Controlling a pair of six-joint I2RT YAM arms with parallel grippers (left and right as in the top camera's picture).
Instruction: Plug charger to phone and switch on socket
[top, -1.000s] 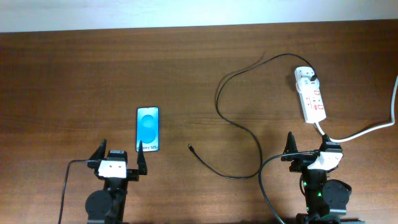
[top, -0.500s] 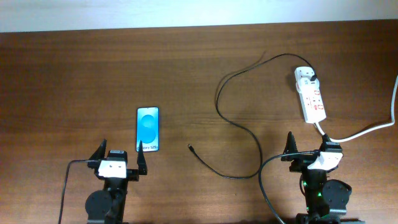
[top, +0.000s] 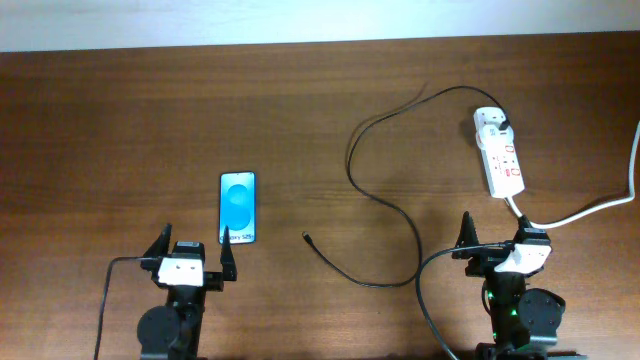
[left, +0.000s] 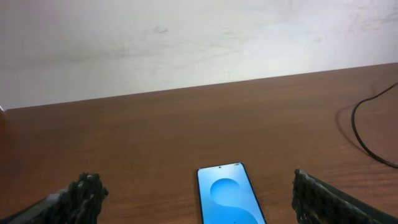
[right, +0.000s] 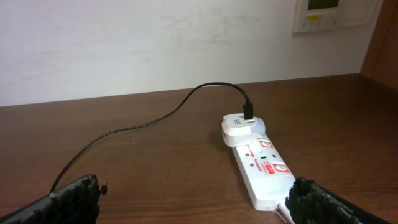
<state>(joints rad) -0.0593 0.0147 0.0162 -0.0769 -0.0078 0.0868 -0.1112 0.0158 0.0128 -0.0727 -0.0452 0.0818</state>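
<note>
With the left gripper (top: 195, 248) and right gripper (top: 492, 240) both spread open and empty, the charger tip (top: 305, 237), well off to the right gripper's left and too small to read its facing, could get pinched crooked and shove the unheld phone (top: 238, 208), just ahead of the left gripper, aside.

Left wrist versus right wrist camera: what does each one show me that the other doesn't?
Only the left wrist view shows the slim black-edged phone with the blue screen. Only the right wrist view shows the long white power strip with red markings, with the thin black charger cable plugged into a white adapter at its far end. Both show the brown wooden table and a stretch of that cable.
</note>
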